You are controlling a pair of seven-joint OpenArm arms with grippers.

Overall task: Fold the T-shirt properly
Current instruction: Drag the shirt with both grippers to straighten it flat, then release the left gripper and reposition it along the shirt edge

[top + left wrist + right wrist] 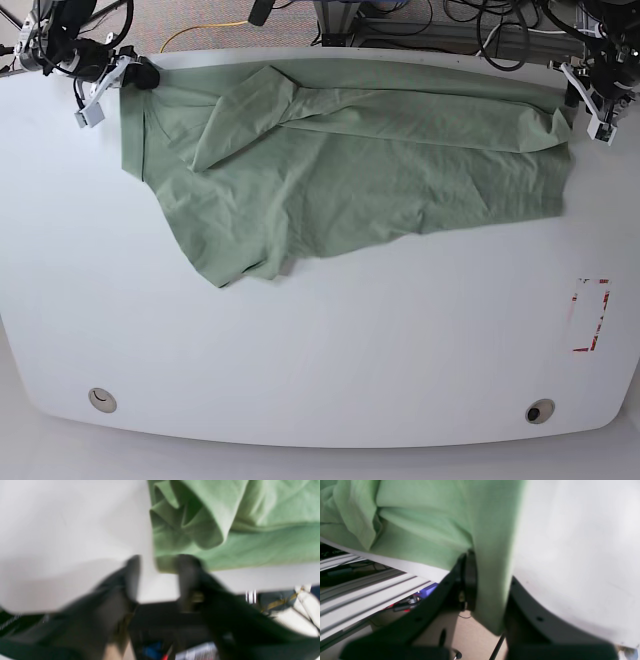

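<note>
White laminate covers the bench (320, 350), a broad top with rounded corners, two small round holes near its front edge and a red-and-white marking (590, 315) toward its right edge. Beyond the far edge we see brownish carpet (200, 12), a yellow cable (205, 30) and dark cables around a metal frame.

Going left to right in the base view, our right gripper (140, 75) sits at the far left corner of the bench, where the T-shirt (350, 170) begins. The shirt lies spread and wrinkled along the far edge, one flap folded over near its left end and a point of cloth reaching toward the bench's middle. It ends near the far right corner, beside our left gripper (590, 100).

The right wrist view shows what the base view cannot: the right gripper (490, 590) has its jaws closed on a hanging strip of the T-shirt (425, 522) at the bench edge, with aluminium rails (365, 587) and beige floor below.

The left wrist view is blurred, yet it shows the left gripper (157, 577) with jaws apart, one fingertip (186, 567) at the bunched corner of the T-shirt (250, 547); we cannot tell whether it touches.
</note>
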